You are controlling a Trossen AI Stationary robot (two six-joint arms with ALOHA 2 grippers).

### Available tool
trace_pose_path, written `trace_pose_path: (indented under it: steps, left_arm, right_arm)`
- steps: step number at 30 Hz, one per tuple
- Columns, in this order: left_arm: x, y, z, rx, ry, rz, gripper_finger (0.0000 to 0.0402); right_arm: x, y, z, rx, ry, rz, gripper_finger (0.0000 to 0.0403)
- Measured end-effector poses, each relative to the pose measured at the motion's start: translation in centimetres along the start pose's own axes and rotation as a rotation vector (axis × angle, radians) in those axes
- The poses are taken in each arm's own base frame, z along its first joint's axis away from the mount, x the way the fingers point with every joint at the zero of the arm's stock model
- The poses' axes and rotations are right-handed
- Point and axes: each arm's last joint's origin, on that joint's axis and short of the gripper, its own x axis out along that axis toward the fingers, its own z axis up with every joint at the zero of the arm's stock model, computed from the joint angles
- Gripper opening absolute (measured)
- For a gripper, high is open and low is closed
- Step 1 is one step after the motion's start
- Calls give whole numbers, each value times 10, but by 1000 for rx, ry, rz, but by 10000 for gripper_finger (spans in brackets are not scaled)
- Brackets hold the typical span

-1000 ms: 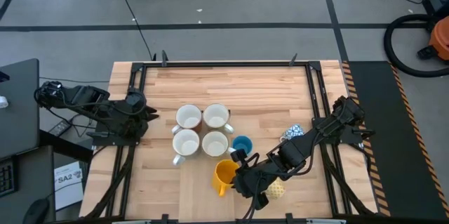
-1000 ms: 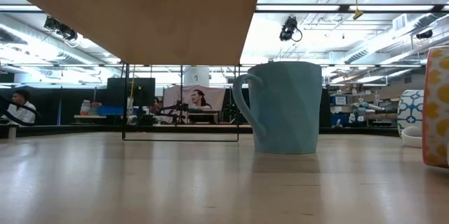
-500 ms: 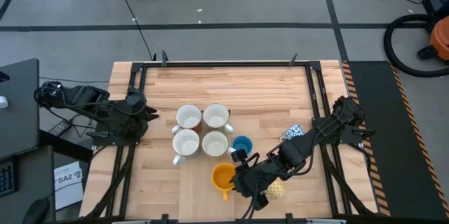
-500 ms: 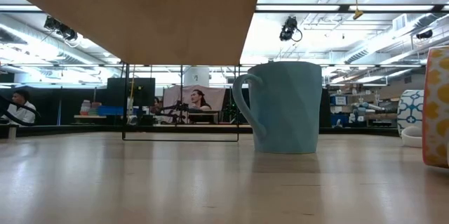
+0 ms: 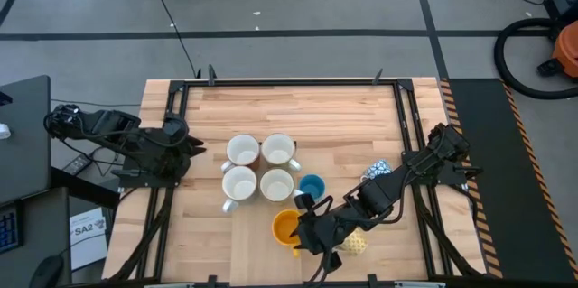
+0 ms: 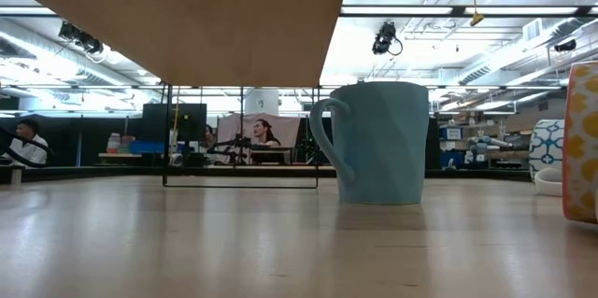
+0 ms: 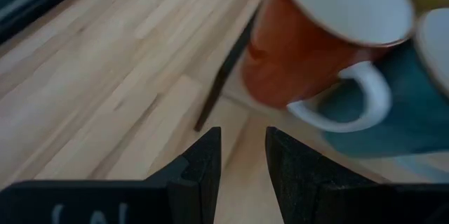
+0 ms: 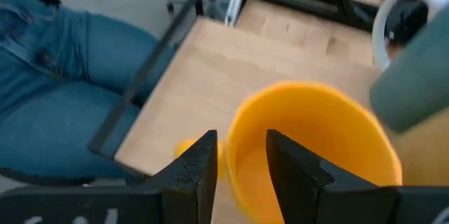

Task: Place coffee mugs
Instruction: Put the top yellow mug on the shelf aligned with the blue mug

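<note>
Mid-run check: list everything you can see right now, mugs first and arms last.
white-lined mugs: four, coloured outside, in a square at mid-table
blue mug: one, blue, just right of the square
orange mug: one, orange, upright near the front edge
patterned mug: one, blue and white, right side
yellow mug: one, yellow patterned, front edge under the right arm
table: one, pale wood
person: one, blue jeans, beside the table
left gripper: jaws open, empty, at the left edge
right gripper: jaws open, at the orange mug's rim
</note>
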Motion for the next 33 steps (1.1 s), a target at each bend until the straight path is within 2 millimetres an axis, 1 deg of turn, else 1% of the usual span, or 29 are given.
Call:
trace_pose_path:
  steps: [3, 6, 8, 13, 17, 19, 21, 27, 30, 33]
  left_arm:
    - [-1, -6, 5, 17, -21, -90, 119]
    - [-7, -15, 16, 21, -71, -219, 119]
    - [-13, -21, 25, 21, -134, -312, 119]
    - [-26, -35, 46, 34, -338, -519, 119]
    - [-26, -50, 58, 96, -433, -631, 119]
    - [-21, -60, 61, 130, -449, -668, 119]
    - [-11, -74, 64, 178, -465, -687, 119]
    - [23, -116, 63, 374, -492, -762, 119]
    - [39, -132, 59, 457, -501, -770, 119]
    - [51, -145, 55, 513, -516, -771, 119]
  right_arm:
    - [-3, 1, 4, -34, -31, 33, 127]
    - [-13, 0, 7, -42, -57, 51, 127]
    - [-22, -1, 10, -30, -76, 55, 126]
    - [-49, -4, 17, -6, -129, 60, 126]
    - [-74, -9, 18, -5, -135, 60, 126]
    - [-88, -13, 17, -2, -130, 53, 126]
    - [-100, -18, 16, 4, -127, 32, 126]
    - [-130, -34, 14, 25, -143, -28, 126]
    - [-137, -39, 13, 34, -148, -38, 126]
    - [-139, -42, 11, 37, -134, -47, 126]
